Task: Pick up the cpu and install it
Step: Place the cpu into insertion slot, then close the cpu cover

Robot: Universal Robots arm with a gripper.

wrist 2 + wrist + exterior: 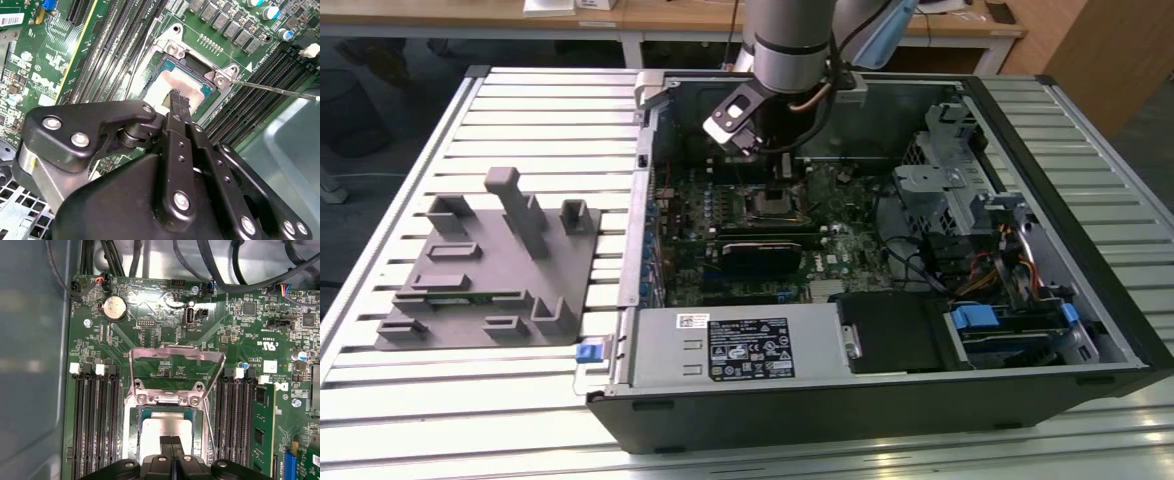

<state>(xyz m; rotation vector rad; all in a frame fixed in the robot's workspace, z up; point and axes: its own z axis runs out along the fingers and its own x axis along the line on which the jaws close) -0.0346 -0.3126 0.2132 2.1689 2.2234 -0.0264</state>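
Down inside the open computer case [1067,360], the gripper [171,442] has its 2 fingers pressed together with no gap, tips right at the cpu's [167,426] pale top. The cpu lies flat in the motherboard [150,320] socket, with the metal bracket [175,351] swung open.
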